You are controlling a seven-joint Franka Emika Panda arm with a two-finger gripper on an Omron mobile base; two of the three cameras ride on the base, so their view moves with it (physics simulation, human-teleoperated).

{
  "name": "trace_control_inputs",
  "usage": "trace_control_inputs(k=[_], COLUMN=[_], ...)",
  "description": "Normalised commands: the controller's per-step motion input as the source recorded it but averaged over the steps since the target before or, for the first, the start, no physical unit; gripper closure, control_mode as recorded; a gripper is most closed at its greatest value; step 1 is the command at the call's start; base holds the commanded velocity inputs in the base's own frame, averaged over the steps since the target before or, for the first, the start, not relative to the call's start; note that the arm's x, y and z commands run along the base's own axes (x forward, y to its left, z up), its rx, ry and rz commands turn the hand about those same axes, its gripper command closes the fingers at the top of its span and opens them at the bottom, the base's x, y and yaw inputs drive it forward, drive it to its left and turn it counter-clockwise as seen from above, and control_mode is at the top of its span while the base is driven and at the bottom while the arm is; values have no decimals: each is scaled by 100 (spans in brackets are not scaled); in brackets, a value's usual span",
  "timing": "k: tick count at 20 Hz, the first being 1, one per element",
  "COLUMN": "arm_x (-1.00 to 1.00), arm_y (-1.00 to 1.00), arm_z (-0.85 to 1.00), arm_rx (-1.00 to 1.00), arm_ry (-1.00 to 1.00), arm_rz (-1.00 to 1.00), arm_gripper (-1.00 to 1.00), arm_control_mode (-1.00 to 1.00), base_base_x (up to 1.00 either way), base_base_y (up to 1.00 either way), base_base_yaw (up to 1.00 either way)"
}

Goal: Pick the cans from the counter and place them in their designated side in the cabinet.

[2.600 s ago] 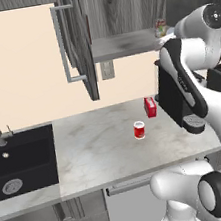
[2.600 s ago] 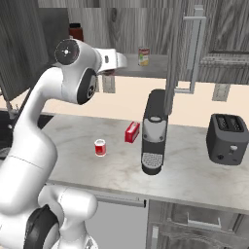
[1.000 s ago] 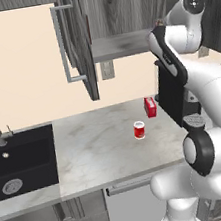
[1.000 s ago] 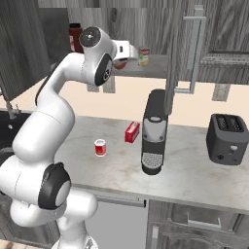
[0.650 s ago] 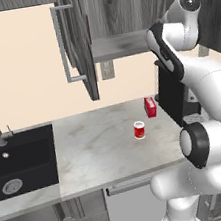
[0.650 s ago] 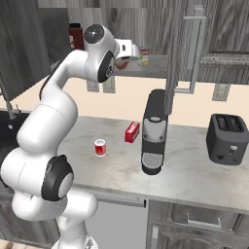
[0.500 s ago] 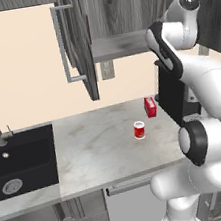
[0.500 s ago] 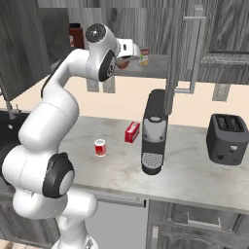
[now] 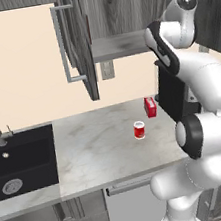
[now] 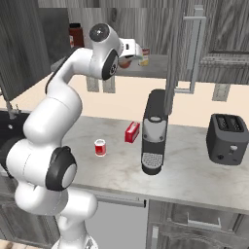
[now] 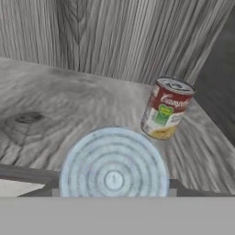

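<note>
Can [image 11: 113, 170] gripped in pincer [image 10: 137, 52], ribbed end toward camera, over cabinet shelf [image 11: 55, 110]

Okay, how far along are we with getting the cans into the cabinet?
Done: a red-and-white-label can already stands on the cabinet shelf. In hand: the gripper is shut on a second can, whose silvery top shows in the hand view, at that shelf near the first and not yet released. Left: the red can on the counter, untouched.
</note>
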Motion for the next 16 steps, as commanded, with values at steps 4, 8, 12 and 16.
trace_control_inputs(k=[4, 8, 12, 16], arm_x=[18, 21, 22, 26], arm_y=[0, 0, 0, 0], arm_z=[-9, -4, -2, -4], arm_rx=[0, 0, 0, 0], arm_ry=[0, 0, 0, 2], arm_rz=[0, 0, 0, 0], arm_gripper=[100, 100, 100, 100], arm_control_mode=[-100, -100, -100, -100], base_base_x=[0, 0, 0, 0], base_base_y=[0, 0, 0, 0], base_base_yaw=[0, 0, 0, 0])
